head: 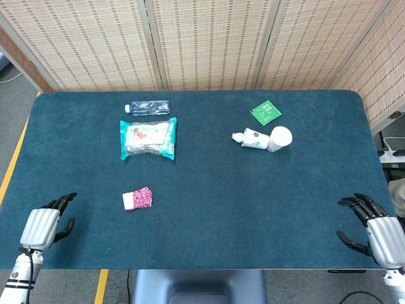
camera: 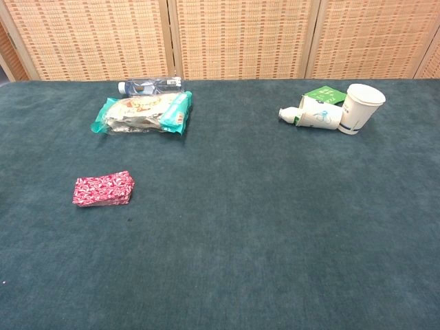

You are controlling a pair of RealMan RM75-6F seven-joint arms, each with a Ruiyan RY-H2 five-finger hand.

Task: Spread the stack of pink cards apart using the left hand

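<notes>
— Both hands waited at the near edge in the head view: our left hand and right hand were empty, fingers apart. The pink cards lay ahead of the left.

— From the chest, we saw the stack, still tidy, probably untouched.

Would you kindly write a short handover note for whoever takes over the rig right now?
Left hand: holds nothing, fingers apart, at the near left table edge.
Right hand: holds nothing, fingers apart, at the near right edge.
Pink cards: one compact stack on the table, ahead and to the right of the left hand, apart from it.
Done: nothing yet; the stack is not spread.
Left: bring the left hand to the cards and spread them apart.
</notes>
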